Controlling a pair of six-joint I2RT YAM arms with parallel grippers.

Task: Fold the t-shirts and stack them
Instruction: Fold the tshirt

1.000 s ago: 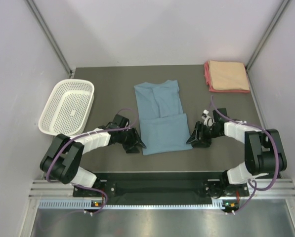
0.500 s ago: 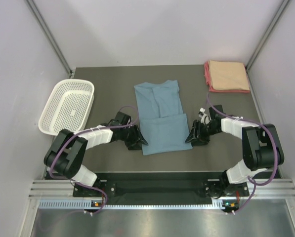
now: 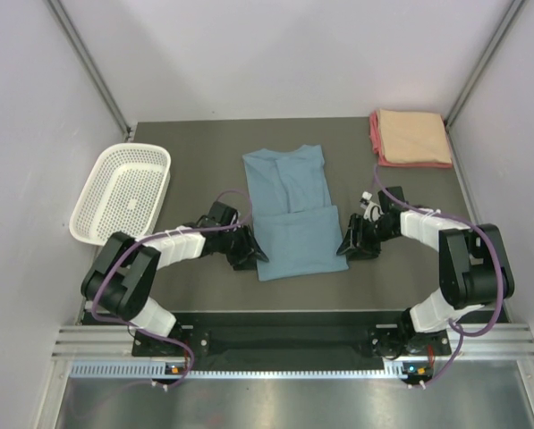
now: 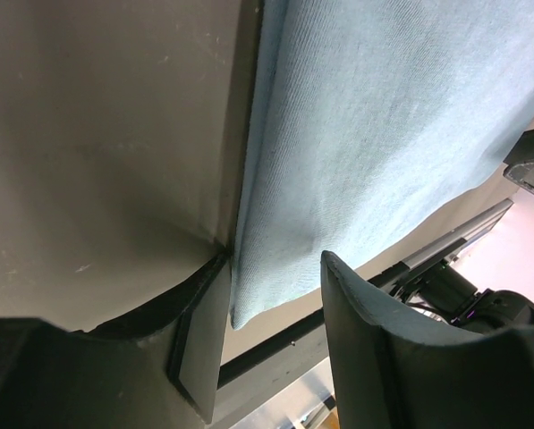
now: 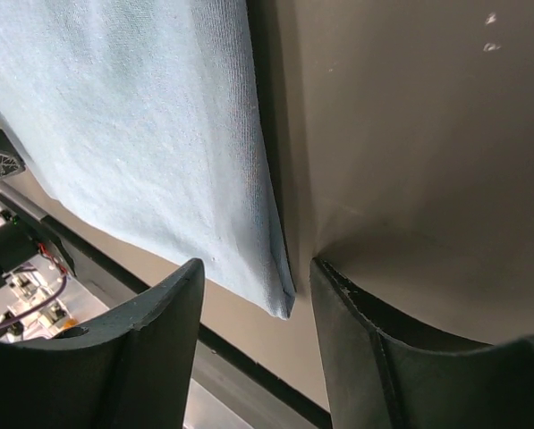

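The blue-grey t-shirt (image 3: pixel 289 214) lay half-folded mid-surface (image 3: pixel 204 161), with the left pincer (image 3: pixel 253 257) and right pincer (image 3: pixel 345 248) low at its near corners, jaws apart astride the cloth edges, gripping nothing. The basket (image 3: pixel 132 148) sat at the left edge, and the peach t-shirt (image 3: pixel 412 134) lay on the pink-red t-shirt (image 3: pixel 375 143) in the far right corner, both well apart from the arms.

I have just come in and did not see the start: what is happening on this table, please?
Two robot arms are folding a blue-grey t-shirt in the middle of the table; its near part is already doubled over. The left gripper and right gripper sit low at its two near corners, jaws open around the cloth edge, not closed on it. A folded peach shirt lies on a pink-red shirt at the far right. A white basket stands at the left.
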